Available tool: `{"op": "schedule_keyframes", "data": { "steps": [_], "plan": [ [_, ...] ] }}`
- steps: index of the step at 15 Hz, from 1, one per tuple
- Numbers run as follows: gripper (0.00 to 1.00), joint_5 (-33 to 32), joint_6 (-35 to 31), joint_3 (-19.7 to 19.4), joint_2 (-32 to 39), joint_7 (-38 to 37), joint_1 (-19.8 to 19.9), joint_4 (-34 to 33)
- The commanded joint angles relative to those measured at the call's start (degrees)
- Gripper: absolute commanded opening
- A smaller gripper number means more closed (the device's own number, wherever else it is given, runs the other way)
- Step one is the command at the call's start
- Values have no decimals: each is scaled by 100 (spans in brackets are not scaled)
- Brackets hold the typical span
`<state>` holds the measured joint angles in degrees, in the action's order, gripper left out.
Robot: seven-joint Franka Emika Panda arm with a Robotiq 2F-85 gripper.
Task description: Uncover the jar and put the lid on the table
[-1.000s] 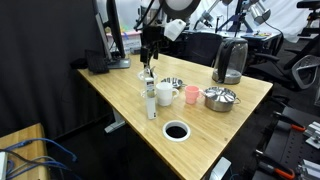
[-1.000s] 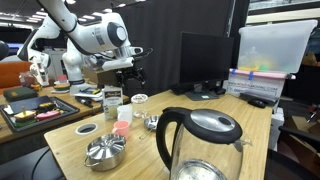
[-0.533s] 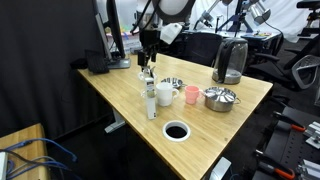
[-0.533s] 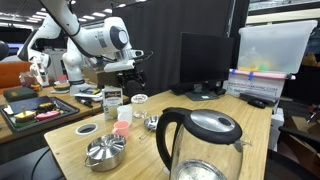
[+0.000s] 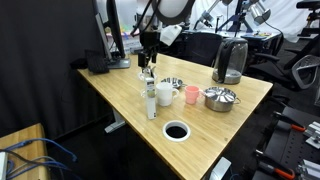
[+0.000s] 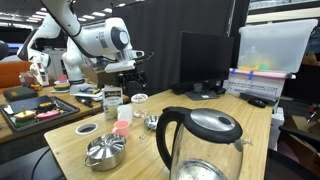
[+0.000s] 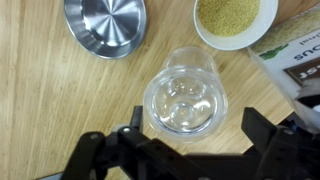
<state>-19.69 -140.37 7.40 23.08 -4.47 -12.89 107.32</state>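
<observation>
In the wrist view the top edge cuts off a steel dish (image 7: 105, 25) and a bowl of yellow grains (image 7: 228, 14), the right edge crops a printed box (image 7: 297, 62), and the tool (image 7: 190, 125), dark and blurred, runs off the bottom edge.

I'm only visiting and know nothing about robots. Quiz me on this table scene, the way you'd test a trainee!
1. True or false: the gripper is shut on the clear jar.
2. In the wrist view, what does the white bowl hold? A) yellowish grains B) water C) nothing
3. Fill in: in an exterior view, the cup beside the steel pot is ____ in colour.
Key: 1 false, its jaws stand open; 2 A; 3 pink.
</observation>
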Motion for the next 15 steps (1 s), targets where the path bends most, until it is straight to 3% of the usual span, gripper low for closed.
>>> {"op": "schedule_keyframes", "data": {
  "steps": [1, 12, 13, 14, 15],
  "plan": [
    [100, 44, 207, -94, 128, 84, -102, -233],
    [100, 55, 370, -159, 513, 83, -147, -652],
    [97, 57, 366, -161, 540, 91, -147, -690],
    [77, 58, 344, -161, 560, 101, -145, -710],
    [72, 68, 338, -156, 567, 114, -139, -724]
  ]
}}
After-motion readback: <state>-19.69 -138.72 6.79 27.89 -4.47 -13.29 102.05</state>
